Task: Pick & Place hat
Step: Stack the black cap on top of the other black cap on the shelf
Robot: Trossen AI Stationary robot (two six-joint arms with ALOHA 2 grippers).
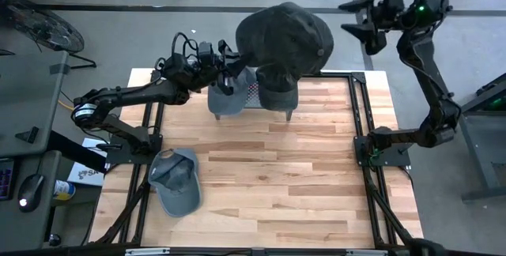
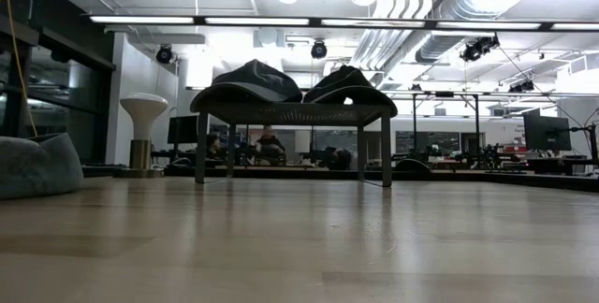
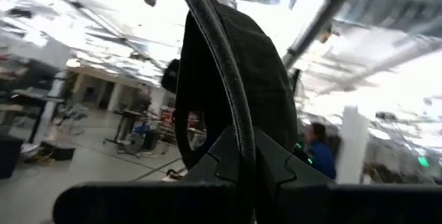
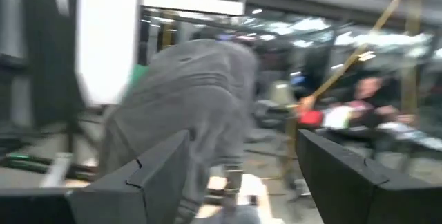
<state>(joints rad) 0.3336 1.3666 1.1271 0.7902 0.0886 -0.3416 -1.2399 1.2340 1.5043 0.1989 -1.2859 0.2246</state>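
Item 1, placing step: I have left gripper [image 1: 229, 73] pinched on a hat [image 1: 228, 92] over the rack [image 1: 273, 96] at the table's [image 1: 316, 177] far edge; next, keep hold while right gripper comes to the hat; right gripper [image 1: 365, 20] spread, moving toward the held hat.

High view: straight down over the whole tabletop [image 1: 261, 169] and both arms. Low view: at tabletop height, level across the boards toward the room; it shares the small mesh stand [image 2: 292, 114] with the high view. Left wrist view: very close behind a dark hat [image 3: 235, 92]. Right wrist view: faces the room past its own fingers [image 4: 345, 175].
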